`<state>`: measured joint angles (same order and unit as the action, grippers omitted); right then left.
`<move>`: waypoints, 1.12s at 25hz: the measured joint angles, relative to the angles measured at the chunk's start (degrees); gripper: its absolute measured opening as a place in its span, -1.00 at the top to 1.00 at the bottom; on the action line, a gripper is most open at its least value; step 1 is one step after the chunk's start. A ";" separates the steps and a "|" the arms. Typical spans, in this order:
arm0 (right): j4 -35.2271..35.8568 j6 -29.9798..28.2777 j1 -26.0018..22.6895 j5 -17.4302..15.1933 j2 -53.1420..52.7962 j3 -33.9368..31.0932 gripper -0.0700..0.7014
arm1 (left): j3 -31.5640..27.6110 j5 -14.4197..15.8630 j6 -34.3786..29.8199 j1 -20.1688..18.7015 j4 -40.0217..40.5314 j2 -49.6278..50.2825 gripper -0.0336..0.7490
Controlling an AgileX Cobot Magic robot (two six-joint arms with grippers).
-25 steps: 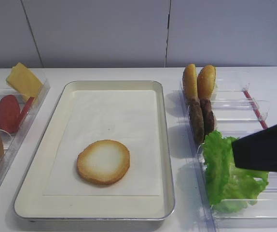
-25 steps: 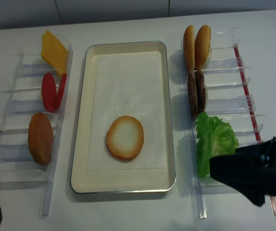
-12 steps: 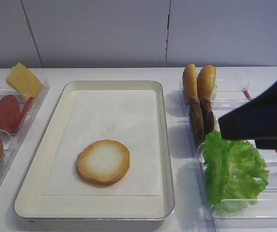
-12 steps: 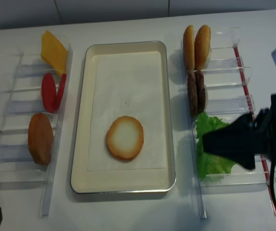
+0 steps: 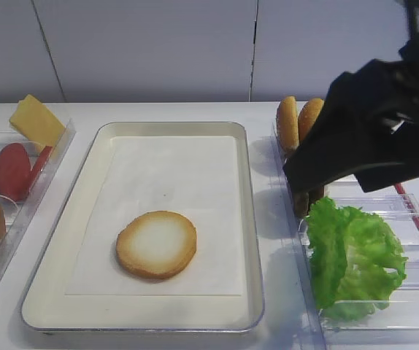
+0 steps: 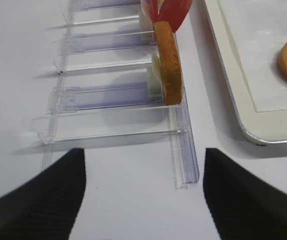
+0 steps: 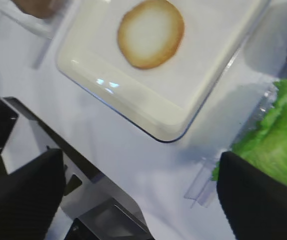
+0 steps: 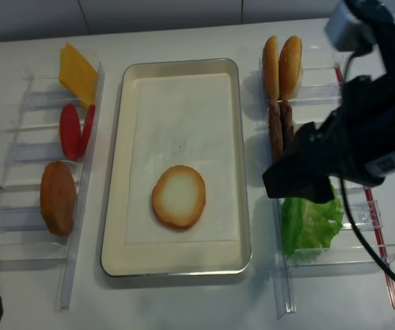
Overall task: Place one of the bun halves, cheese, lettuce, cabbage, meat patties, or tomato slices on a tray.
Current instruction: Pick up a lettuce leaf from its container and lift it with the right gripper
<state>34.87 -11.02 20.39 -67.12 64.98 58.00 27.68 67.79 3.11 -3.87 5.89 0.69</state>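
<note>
One bun half lies cut face up on the paper of the cream tray, also visible as the bun half in the right wrist view. Green lettuce fills the near right bin. Two more bun halves stand on edge at the back right, with the dark meat patties behind my raised right gripper. That gripper is open and holds nothing, hovering over table and lettuce. Cheese and tomato slices stand in the left bins. My left gripper is open over bare table.
Clear plastic bins line the right side, and another row lines the left, holding a brown bun on edge. The tray's near corner sits close to the right bin's end. The table's front edge shows below.
My right gripper has swung back and leftward from the front right, past the lettuce, to above the patties. The lettuce is uncovered again. Nothing was picked up.
</note>
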 joint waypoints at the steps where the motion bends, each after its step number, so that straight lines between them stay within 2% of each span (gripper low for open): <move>1: -2.92 2.82 1.31 0.00 1.27 0.98 -0.84 | 0.00 0.00 0.00 0.00 0.00 0.00 -0.28; 6: -8.37 14.13 2.98 0.12 6.38 2.35 -0.84 | 0.00 0.00 0.00 0.00 0.00 0.00 -0.28; 11: -12.49 19.39 2.98 0.22 10.97 2.35 -0.83 | 0.00 0.00 0.00 0.00 0.00 0.00 -0.28; 20: -14.66 21.35 2.98 2.95 14.74 2.35 -0.40 | 0.00 0.00 0.00 0.00 0.00 0.00 -0.28; 28: -15.13 21.35 3.01 3.34 18.94 2.35 -0.33 | 0.00 0.00 0.00 0.00 0.00 0.00 -0.28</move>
<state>19.75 10.32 23.40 -63.78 83.92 60.35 27.68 67.79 3.11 -3.87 5.89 0.69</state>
